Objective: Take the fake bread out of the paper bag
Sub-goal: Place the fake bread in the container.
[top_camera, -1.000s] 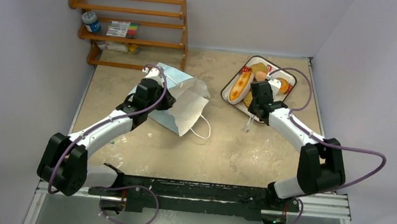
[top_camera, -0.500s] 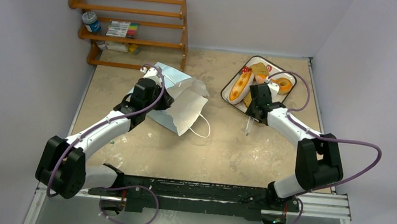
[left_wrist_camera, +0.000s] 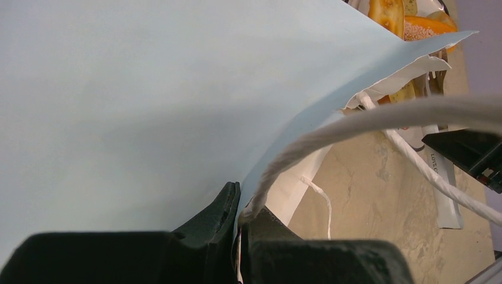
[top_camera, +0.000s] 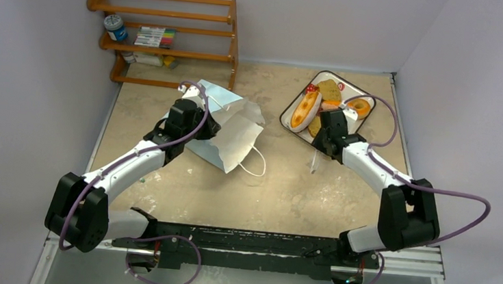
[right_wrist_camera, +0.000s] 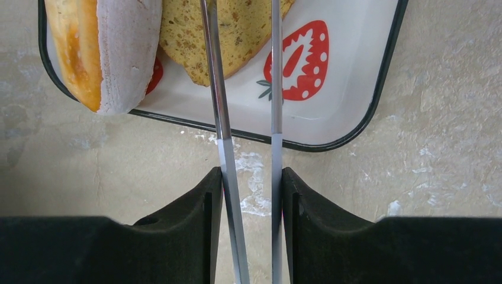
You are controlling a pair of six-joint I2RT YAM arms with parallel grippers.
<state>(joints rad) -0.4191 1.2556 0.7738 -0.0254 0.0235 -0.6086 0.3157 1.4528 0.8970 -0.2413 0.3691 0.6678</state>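
Observation:
The light blue paper bag (top_camera: 231,126) lies on its side, mouth toward the right; its white inside shows. My left gripper (top_camera: 200,122) is shut on the bag's edge (left_wrist_camera: 148,100), jaws pinched at the paper (left_wrist_camera: 241,213). My right gripper (top_camera: 323,136) is part open around metal tongs (right_wrist_camera: 276,89) that reach over the tray's near edge. On the strawberry-print tray (top_camera: 290,126) lie the long roll (top_camera: 304,109), a toast slice (top_camera: 329,92), a second slice (top_camera: 316,126) and the ring doughnut (top_camera: 359,108). The right wrist view shows the roll (right_wrist_camera: 103,50) and a slice (right_wrist_camera: 237,29).
A wooden shelf rack (top_camera: 169,35) with a jar and markers stands at the back left. The bag's white cord handle (top_camera: 257,163) loops onto the table. Walls close in on the left, back and right.
My right gripper with the tongs has drawn back a little from the tray toward the near side, uncovering the doughnut. The left gripper and the bag have stayed put.

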